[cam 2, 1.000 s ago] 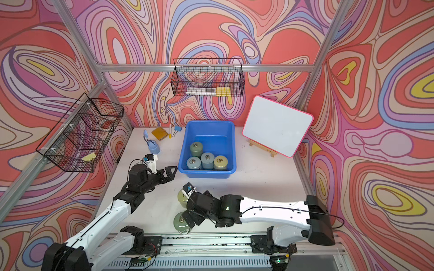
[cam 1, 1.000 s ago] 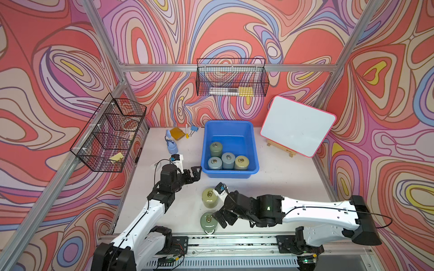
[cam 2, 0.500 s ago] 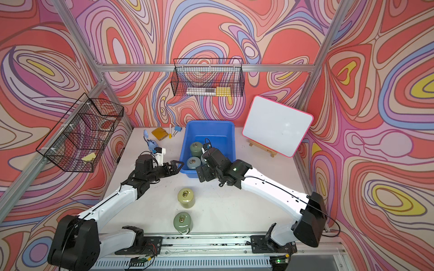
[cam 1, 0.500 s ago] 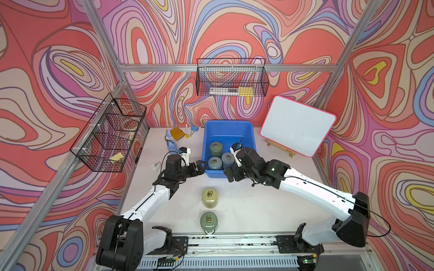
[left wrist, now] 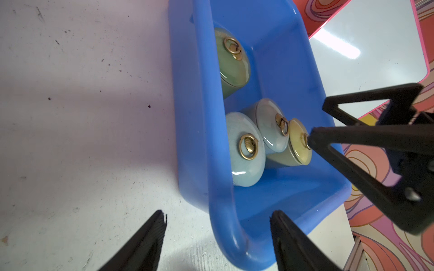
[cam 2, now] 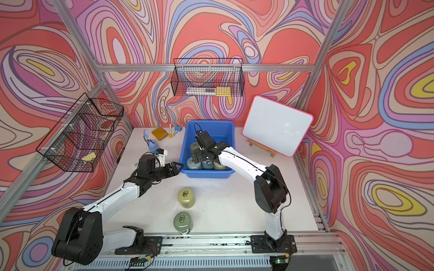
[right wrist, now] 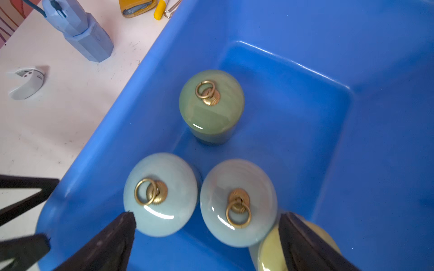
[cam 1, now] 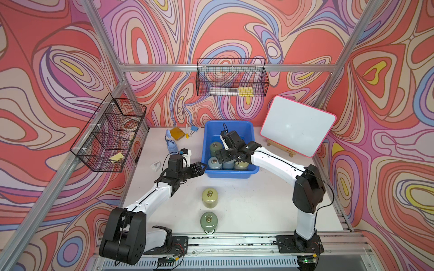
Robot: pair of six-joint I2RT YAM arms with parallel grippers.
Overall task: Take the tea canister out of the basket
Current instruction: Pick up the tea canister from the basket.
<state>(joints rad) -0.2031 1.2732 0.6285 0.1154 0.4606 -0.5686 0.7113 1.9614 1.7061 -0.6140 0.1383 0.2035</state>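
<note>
1. Table (cam 1: 258, 199): white and scuffed. It carries everything below except the wire baskets.
2. Whiteboard (cam 1: 298, 126): pink-edged, leaning on a small wooden easel at the far right, near the basket but apart from it.
3. Black rear wire basket (cam 1: 231, 81) and side wire basket (cam 1: 110, 133) hang on the walls, off the table. The side one holds a yellow note (cam 1: 116, 156).
4. Basket (cam 1: 229, 174): blue tub at far centre, with four canisters upright inside.
5. Right tool (right wrist: 207, 215): we see the arm reaching in over the right rim. The jaws are spread wide over the front row and hold nothing.
6. Left tool (left wrist: 218, 212): at the basket's near-left corner, jaws partly apart. The rounded rim shows between the fingers with a gap on each side, and nothing is gripped.
7. Front row, packed along the near wall: pale blue canister (right wrist: 164, 211), grey-blue canister (right wrist: 237, 178) and yellow canister (right wrist: 270, 253). The grey-blue lid lies between the right fingers, and its two neighbours crowd it. The rear green canister (right wrist: 211, 110) stands alone behind them.
8. Outside the basket, on the table: olive canister (cam 1: 209, 199) and, nearer the rail, front green canister (cam 1: 208, 221).
9. Left of the basket: blue bottle-like object (right wrist: 79, 28), yellow pouch (cam 1: 176, 133), yellow-capped marker (cam 1: 187, 131), blue clip (cam 1: 193, 129) and a small white object (right wrist: 27, 82).
10. Print on the white object is too small for us to read.
</note>
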